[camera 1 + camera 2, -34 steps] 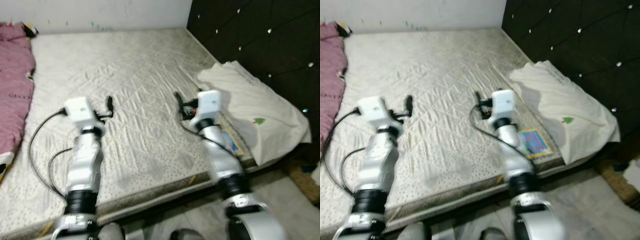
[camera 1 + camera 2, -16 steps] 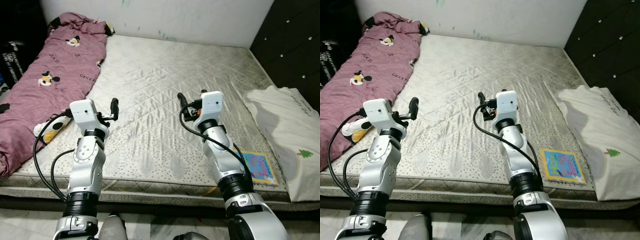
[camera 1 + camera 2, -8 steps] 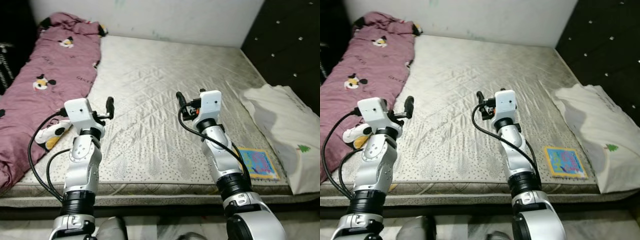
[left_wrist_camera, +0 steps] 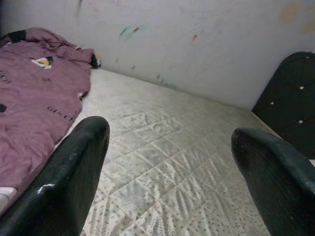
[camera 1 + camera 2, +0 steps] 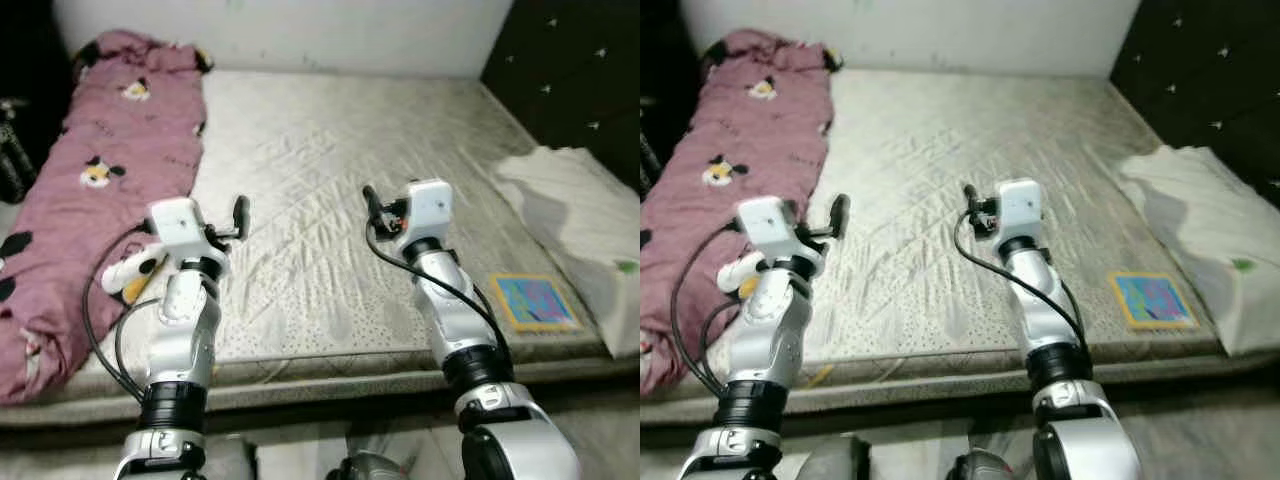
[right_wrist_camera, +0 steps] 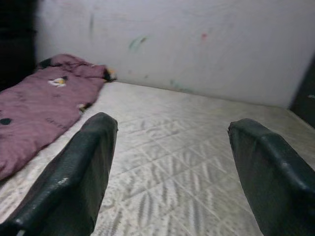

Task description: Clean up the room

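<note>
A crumpled pink cartoon-print blanket (image 5: 95,190) lies along the bare mattress's (image 5: 330,170) left side; a white pillow (image 5: 580,215) at right.

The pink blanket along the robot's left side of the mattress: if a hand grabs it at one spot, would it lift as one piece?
Probably not. The pink blanket lies crumpled in soft folds, so it is likely floppy and would drape and trail. It runs most of the mattress length, so it may drag, bulky rather than heavy.

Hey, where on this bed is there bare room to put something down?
The mattress is bare between the pink blanket and the white pillow, back to the wall. The left edge is crowded by the blanket, the right front corner by the pillow and a colorful book.
</note>
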